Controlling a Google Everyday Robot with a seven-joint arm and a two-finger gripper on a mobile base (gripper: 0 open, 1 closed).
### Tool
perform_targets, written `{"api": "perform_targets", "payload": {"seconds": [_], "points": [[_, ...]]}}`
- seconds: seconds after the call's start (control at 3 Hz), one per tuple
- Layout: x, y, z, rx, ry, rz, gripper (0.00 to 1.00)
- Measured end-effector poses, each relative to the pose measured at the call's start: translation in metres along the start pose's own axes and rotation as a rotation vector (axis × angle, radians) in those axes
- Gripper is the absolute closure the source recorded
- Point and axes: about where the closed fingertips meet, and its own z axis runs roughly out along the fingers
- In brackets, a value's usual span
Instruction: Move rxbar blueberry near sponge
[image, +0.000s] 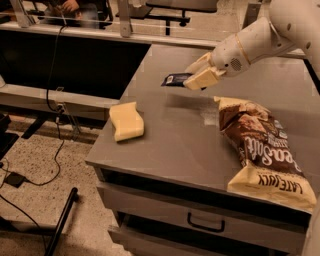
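Observation:
My gripper (196, 77) is shut on the rxbar blueberry (175, 79), a small flat dark navy wrapper with a white patch, and holds it in the air above the grey table (165, 150). The bar sticks out to the left of the cream fingers (202, 80). The sponge (126, 120), a pale yellow thick block, lies near the table's left edge, below and to the left of the bar and apart from it.
A large brown and cream chip bag (262, 147) lies on the right side of the table. The table has drawers below, with a handle (205, 224). Cables and a black bar lie on the floor at left.

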Motion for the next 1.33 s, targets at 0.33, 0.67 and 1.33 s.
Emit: {"api": "perform_targets", "payload": {"seconds": [0.33,0.67,1.33], "points": [[0.027,0.026,0.012,-0.072,-0.001,0.088,1.00],[0.038,0.040,0.022,-0.117,-0.003,0.121,1.00],[0.027,0.063,0.044,-0.234,-0.039,0.064,1.00]]}}
